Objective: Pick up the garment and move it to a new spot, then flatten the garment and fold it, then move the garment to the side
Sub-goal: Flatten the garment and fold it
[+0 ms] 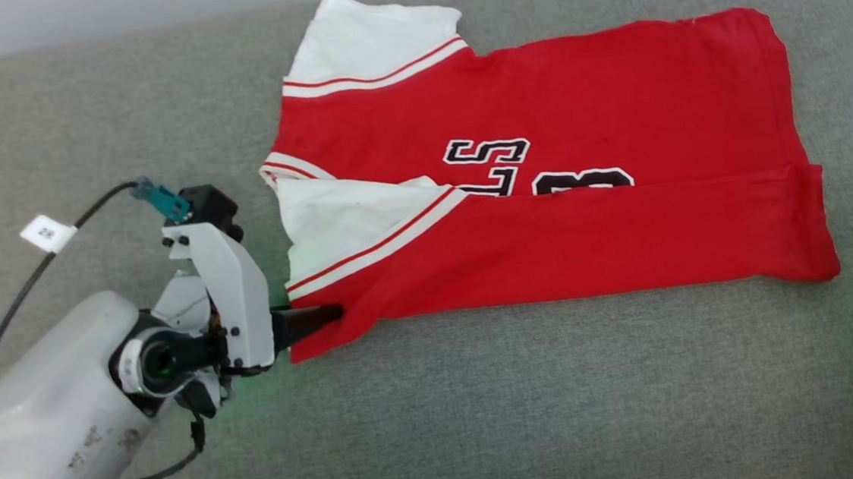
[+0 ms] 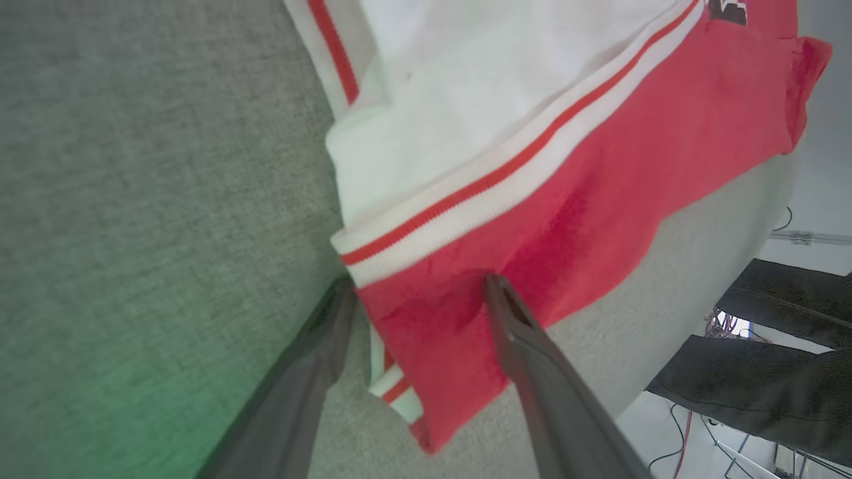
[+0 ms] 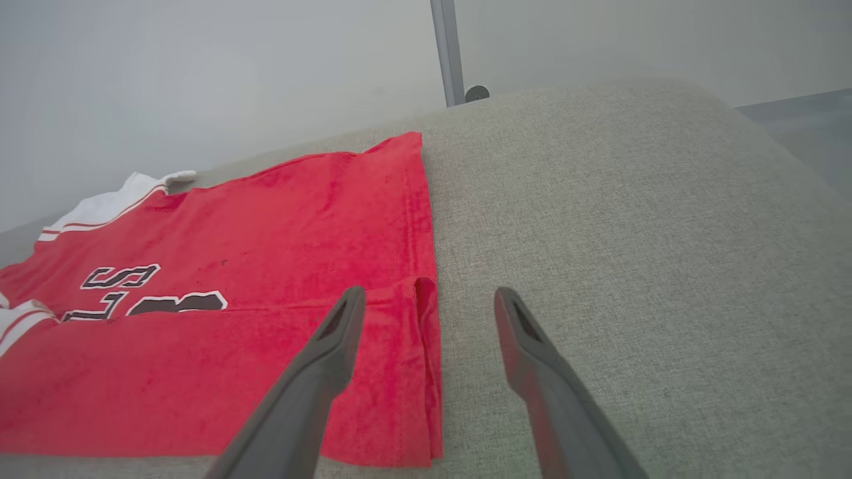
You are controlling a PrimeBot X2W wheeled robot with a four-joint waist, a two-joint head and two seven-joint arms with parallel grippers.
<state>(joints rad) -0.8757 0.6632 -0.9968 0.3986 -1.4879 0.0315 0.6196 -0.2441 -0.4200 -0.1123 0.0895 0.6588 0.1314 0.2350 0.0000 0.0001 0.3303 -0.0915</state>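
The garment [image 1: 564, 251] lay spread on the grey cushion [image 1: 486, 417], its near edge folded up over the lettering. At its near-left corner the left gripper [image 2: 416, 286] stood wide open, fingers astride the cloth, clasping nothing. The right gripper [image 3: 429, 296] hung just beside the right hem, also spread wide and empty.

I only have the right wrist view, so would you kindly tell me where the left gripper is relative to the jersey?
Observer: The left gripper is at the jersey's near corner on the sleeve end, fingers pointing into the cloth.
Operator: Thank you. Is it holding the cloth?
Observer: No, its jaws stand open: one finger lies over the red cloth, the other beside the striped trim on the grey cushion.
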